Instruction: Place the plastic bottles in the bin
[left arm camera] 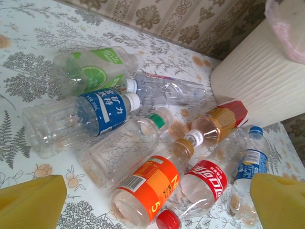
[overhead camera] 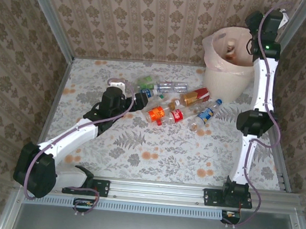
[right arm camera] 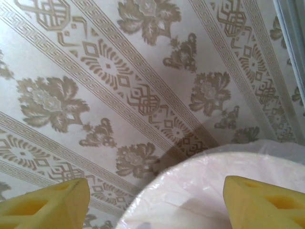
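Hanging right tool (right arm camera: 155, 202) above round cream-white bucket-shaped bin (overhead camera: 225, 80) with pinkish translucent liner (right arm camera: 224, 186), yellow pads (right arm camera: 47, 205) spread apart, gripping nothing; having just let a bottle go into mouth. Showing one small bottle (overhead camera: 231, 49) upright inside bin. Aiming left tool (left arm camera: 155, 202) at small clear crushed plastic bottles (overhead camera: 170, 102) clustered on floral-patterned surface (overhead camera: 139, 145), between tool and bin, jaws standing wide, empty. Framing orange-labelled clear bottle (left arm camera: 152, 188) between pads, so judging it likeliest pick. Risking rolling neighbours, bottles touching and overlapping.
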